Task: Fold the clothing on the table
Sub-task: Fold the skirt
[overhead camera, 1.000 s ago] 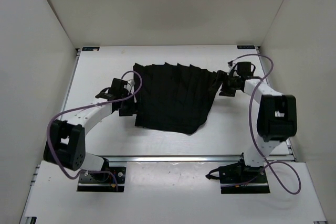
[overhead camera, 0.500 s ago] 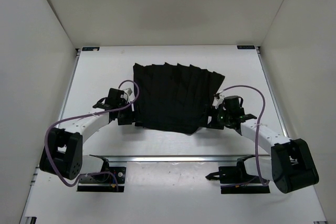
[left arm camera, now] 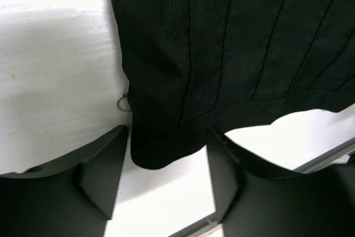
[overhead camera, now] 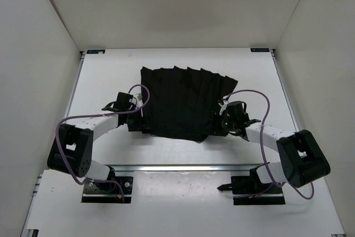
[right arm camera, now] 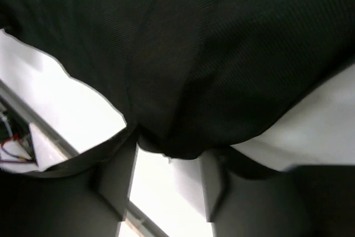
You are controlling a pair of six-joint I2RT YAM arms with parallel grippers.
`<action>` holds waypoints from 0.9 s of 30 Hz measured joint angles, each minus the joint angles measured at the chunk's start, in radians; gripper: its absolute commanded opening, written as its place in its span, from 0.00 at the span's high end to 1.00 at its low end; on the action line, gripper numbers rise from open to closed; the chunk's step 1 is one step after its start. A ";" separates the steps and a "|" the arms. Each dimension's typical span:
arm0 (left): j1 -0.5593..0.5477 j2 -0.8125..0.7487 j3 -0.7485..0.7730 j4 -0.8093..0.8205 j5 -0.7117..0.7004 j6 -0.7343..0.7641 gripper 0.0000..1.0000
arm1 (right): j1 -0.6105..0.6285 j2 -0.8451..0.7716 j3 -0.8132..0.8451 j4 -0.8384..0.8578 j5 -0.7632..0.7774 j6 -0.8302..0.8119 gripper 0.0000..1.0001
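1. The clothing [overhead camera: 183, 104], a black pleated piece, lies spread flat in a fan shape around the middle of the table [overhead camera: 100, 76], its pleat ridges running from far edge to near edge.
2. Its near hem is uneven and dips lowest toward the right.
3. The left gripper [left arm camera: 167, 137] sits low at the near-left corner of the clothing. Its jaws stand apart with the corner between them and bare table showing in the gap just behind it.
4. The right gripper [right arm camera: 169, 148] is at the near-right corner. Its jaws stand apart too, a drooping fold of hem lies between them, and white table shows behind the fold.
5. Both arms reach inward from the sides, and a purple cable [overhead camera: 265, 104] loops above the right one.
6. A metal rail [overhead camera: 194, 166] crosses the table nearer than the hem.
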 measured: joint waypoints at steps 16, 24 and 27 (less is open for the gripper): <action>-0.068 0.034 0.004 0.032 0.031 -0.059 1.00 | -0.148 0.063 0.089 -0.013 -0.060 -0.011 1.00; -0.148 -0.153 -0.090 0.039 0.036 -0.135 1.00 | -0.211 -0.058 0.056 -0.145 -0.114 -0.070 1.00; -0.136 -0.210 -0.126 0.016 0.040 -0.151 1.00 | -0.210 -0.090 0.016 -0.180 -0.147 -0.074 0.99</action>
